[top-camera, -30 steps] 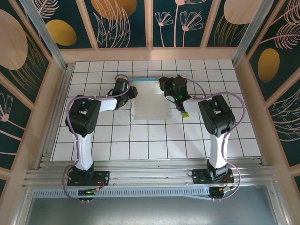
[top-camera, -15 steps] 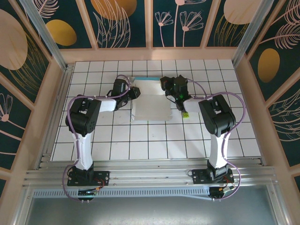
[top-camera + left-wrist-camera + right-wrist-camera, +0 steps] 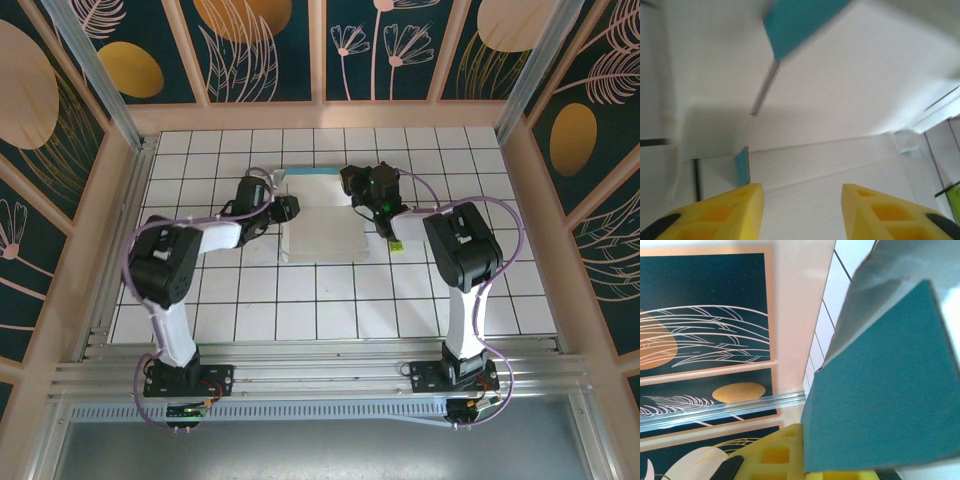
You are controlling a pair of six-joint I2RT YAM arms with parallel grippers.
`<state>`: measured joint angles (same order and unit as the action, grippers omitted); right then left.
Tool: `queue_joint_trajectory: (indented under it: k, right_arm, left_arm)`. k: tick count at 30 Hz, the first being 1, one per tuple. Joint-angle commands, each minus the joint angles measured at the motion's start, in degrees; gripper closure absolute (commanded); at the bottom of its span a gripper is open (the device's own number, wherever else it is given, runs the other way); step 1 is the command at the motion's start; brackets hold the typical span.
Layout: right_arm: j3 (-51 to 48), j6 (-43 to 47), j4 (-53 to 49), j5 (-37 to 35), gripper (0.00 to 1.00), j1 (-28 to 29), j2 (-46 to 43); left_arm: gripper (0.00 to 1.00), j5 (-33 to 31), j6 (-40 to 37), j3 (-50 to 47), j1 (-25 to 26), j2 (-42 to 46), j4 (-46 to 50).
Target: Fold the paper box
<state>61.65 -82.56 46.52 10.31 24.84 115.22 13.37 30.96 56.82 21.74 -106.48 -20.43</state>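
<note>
The table (image 3: 300, 310) is covered with white square tiles with thin dark lines between them. Around it stand walls (image 3: 260, 40) of dark teal panels in pale wooden frames, painted with golden rounds and thin pale leaves and flowers. At the 6 o'clock edge of the table lies an aluminium rail (image 3: 320, 375), and both arms are fixed on it.

The left arm (image 3: 165, 270) reaches toward 1 o'clock. The left gripper (image 3: 288, 208) is at the 9 o'clock side of the paper box (image 3: 320, 225). In the left wrist view its yellow fingers (image 3: 740, 210) stand apart with nothing between them, and the white sheet (image 3: 840, 90) lies just beyond them.

The paper box lies a little to 12 o'clock from the table's middle. Its white side is up, and a turquoise strip shows along its 12 o'clock edge.

The right gripper (image 3: 352, 188) is at the 1 o'clock corner of the box. Its jaws are closed on a flap of it. In the right wrist view the turquoise face of the flap (image 3: 880, 390) rises directly beside a yellow finger (image 3: 777, 455).

A small yellow-green scrap (image 3: 396, 243) lies on the tiles at 4 o'clock from the box, close beside the right arm (image 3: 462, 250).
</note>
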Motion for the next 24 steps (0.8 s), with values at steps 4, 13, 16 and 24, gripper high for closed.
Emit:
queue_joint_trajectory:
  k: [4,13,16,24]
  right_arm:
    - [-2.06,3.09,-3.94,1.02,1.0,0.76,-1.83]
    - [-1.26,3.46,-4.25,2.24,1.0,0.73,-2.69]
    - [-0.96,3.44,-4.33,2.42,1.0,0.8,-2.55]
    - [-0.96,3.21,-3.77,2.52,1.0,0.68,-2.05]
  left_arm:
    - [0.52,-12.68,-12.65,2.53,-3.62,11.82,16.38]
    - [0.36,-0.65,-28.76,16.17,-8.09,2.73,29.54]
    - [0.39,0.39,-28.09,19.91,-8.55,-1.1,29.86]
    - [0.7,6.12,-24.01,20.65,-8.83,-6.21,27.6]
